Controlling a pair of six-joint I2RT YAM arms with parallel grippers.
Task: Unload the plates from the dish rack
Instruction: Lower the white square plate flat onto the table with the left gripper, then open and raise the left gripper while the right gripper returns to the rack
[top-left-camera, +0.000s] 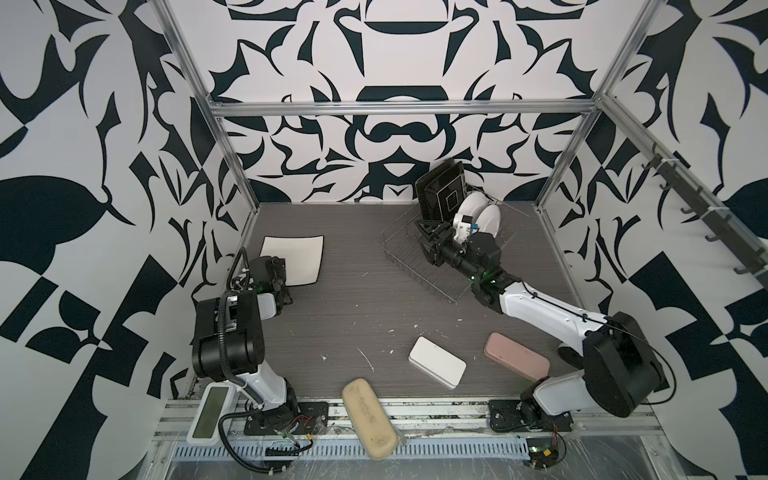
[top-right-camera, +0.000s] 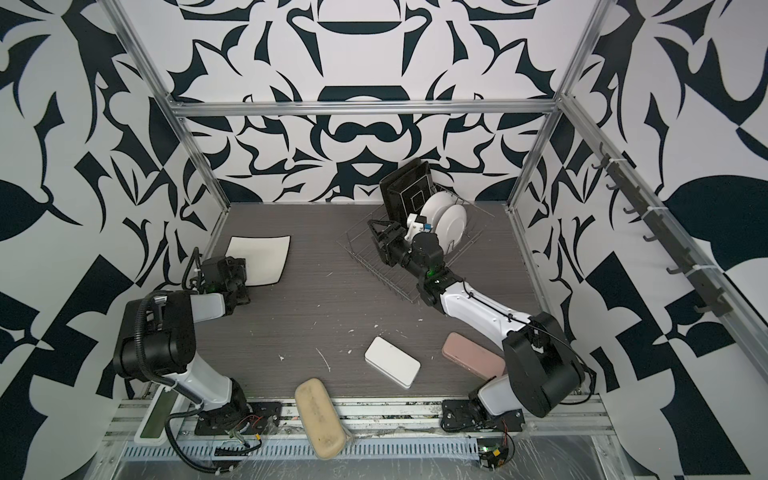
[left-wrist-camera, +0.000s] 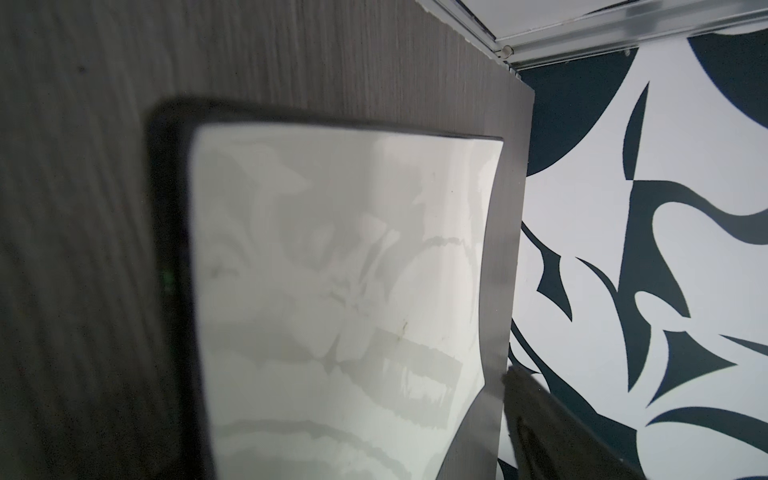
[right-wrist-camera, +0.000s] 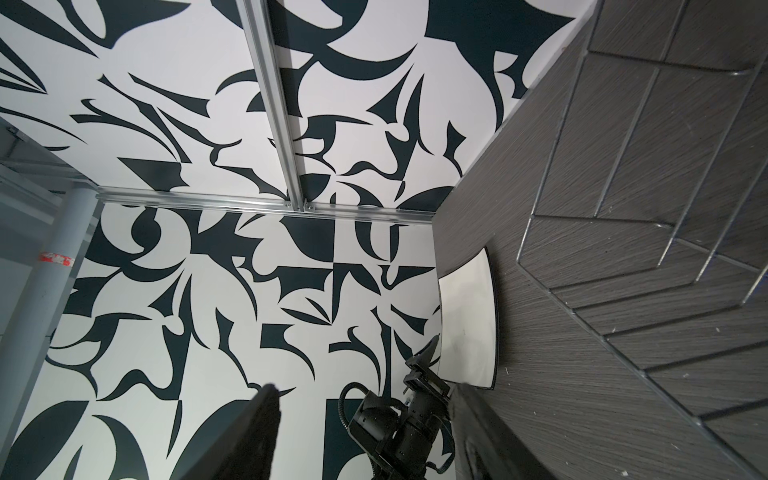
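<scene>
In a top view, white square plate (top-left-camera: 300, 255) lies beside left tool (top-left-camera: 277, 272).

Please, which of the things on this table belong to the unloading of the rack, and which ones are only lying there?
Belong to the job: dish rack; two black square plates and two round white plates standing in it; white square plate lying flat on the table.

Only lying about: white box; pink case; beige case at the front edge.

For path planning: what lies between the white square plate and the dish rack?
Only bare table with tiny white flecks separates white square plate from dish rack; both top views show it.
</scene>
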